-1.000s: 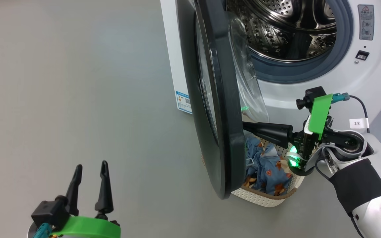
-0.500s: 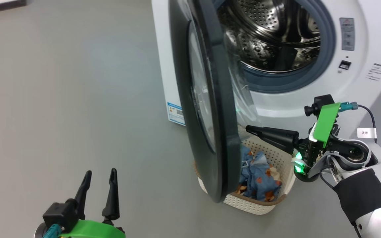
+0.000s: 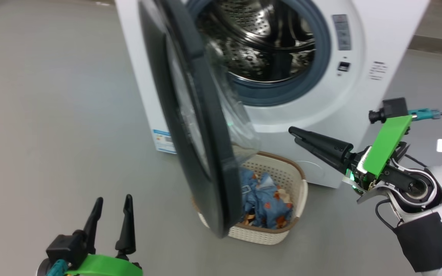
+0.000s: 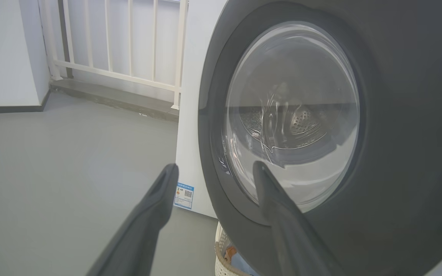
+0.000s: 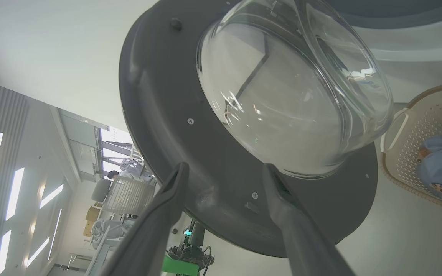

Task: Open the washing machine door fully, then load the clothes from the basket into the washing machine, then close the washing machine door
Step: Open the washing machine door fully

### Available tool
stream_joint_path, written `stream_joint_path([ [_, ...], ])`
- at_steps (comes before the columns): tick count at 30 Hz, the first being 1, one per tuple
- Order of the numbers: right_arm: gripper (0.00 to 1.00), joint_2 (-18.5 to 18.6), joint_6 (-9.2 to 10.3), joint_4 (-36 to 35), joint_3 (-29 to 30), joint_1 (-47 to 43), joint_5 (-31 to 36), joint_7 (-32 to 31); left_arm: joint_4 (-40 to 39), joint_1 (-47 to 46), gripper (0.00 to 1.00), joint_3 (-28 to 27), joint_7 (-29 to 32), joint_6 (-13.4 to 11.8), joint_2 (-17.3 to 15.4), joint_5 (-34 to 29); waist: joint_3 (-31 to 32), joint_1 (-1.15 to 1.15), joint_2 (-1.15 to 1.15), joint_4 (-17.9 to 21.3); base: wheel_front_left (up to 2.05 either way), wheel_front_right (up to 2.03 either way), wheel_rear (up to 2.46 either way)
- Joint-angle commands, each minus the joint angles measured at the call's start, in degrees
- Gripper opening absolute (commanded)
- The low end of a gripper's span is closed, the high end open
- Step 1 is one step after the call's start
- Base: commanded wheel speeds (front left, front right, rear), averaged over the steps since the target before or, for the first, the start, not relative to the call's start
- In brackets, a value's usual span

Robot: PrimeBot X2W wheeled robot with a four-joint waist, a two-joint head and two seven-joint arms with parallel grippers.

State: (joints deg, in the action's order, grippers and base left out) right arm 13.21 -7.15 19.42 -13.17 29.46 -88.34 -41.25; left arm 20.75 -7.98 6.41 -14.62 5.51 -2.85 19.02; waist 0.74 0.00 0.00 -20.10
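Note:
The white washing machine stands at the top, its steel drum exposed. Its black door hangs ajar, edge-on to my head view, with the glass bowl facing the drum. Under the door sits the cream basket holding the blue bear-print clothes. My right gripper is open and points at the door's inner side, a clear gap away, touching nothing. My left gripper is open and empty at the lower left, facing the door's outer face.
Grey floor lies open to the left of the machine. A blue label marks the machine's lower side. A white railing on a low step stands behind. The door's lower edge overhangs the basket's left half.
The head camera has moved, shifting the whole scene left. My right gripper has drawn back from the door's inner rim, so the gap has widened. The left gripper has moved a little sideways.

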Motion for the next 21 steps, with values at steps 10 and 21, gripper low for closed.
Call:
stream_joint_path([
  [10, 1.0, 5.0, -0.34, -14.6, -2.3, -5.5, 11.4, 14.7, -3.4, -1.8, 1.0, -3.0, -0.4, -0.4, -1.5, 0.1, -0.5, 0.0, 0.0, 8.4, 0.0, 0.0, 0.0],
  [21, 1.0, 11.0, -0.34, -12.9, -9.2, -9.1, 27.3, 37.8, -5.2, -0.6, 1.0, -4.2, -0.4, -0.7, -1.6, 0.0, -0.9, 0.0, 0.0, 14.0, 0.0, 0.0, 0.0],
])
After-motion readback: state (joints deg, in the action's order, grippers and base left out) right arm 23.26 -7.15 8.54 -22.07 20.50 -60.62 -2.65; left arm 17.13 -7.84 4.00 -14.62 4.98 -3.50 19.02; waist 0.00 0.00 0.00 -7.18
